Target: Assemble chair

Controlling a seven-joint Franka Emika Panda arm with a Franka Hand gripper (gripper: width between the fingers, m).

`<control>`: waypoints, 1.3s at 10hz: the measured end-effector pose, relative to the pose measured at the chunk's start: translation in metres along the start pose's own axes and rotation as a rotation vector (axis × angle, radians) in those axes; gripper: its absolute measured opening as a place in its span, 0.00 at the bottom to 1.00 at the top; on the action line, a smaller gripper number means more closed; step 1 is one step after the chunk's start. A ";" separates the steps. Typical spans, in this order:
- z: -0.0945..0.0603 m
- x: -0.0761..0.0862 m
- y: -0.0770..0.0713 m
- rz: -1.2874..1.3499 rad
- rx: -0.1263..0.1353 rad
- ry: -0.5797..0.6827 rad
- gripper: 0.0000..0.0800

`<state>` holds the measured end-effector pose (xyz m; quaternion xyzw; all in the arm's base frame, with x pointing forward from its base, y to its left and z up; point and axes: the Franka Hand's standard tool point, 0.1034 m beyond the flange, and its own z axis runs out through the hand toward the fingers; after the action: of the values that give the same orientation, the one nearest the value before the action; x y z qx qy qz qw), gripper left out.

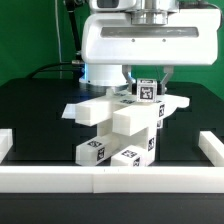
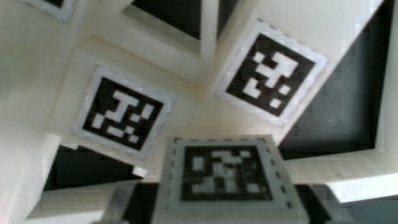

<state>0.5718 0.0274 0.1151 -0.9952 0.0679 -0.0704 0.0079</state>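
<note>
The partly built white chair [image 1: 118,128] stands mid-table in the exterior view, a stack of chunky blocks and slanted panels with black-and-white tags on its lower front faces. My gripper [image 1: 147,84] hangs straight above it, shut on a small white tagged block [image 1: 146,92] at the top of the stack. In the wrist view that block [image 2: 219,168] sits between my dark fingers [image 2: 137,203], with my gripper [image 2: 219,202] closed on its sides. Two tagged chair panels [image 2: 128,108] lie below it. I cannot tell whether the held block touches the parts beneath.
Low white border rails run along the front [image 1: 110,181], the exterior view's left [image 1: 5,146] and right [image 1: 212,148] of the black table. The arm's bulky white body [image 1: 140,42] fills the space above the chair.
</note>
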 end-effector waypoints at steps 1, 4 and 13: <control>0.000 0.000 0.000 0.000 0.000 0.000 0.35; 0.000 0.000 0.000 0.000 0.000 0.000 0.35; 0.000 0.000 0.000 0.253 0.001 0.000 0.35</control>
<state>0.5718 0.0274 0.1152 -0.9787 0.1927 -0.0689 0.0173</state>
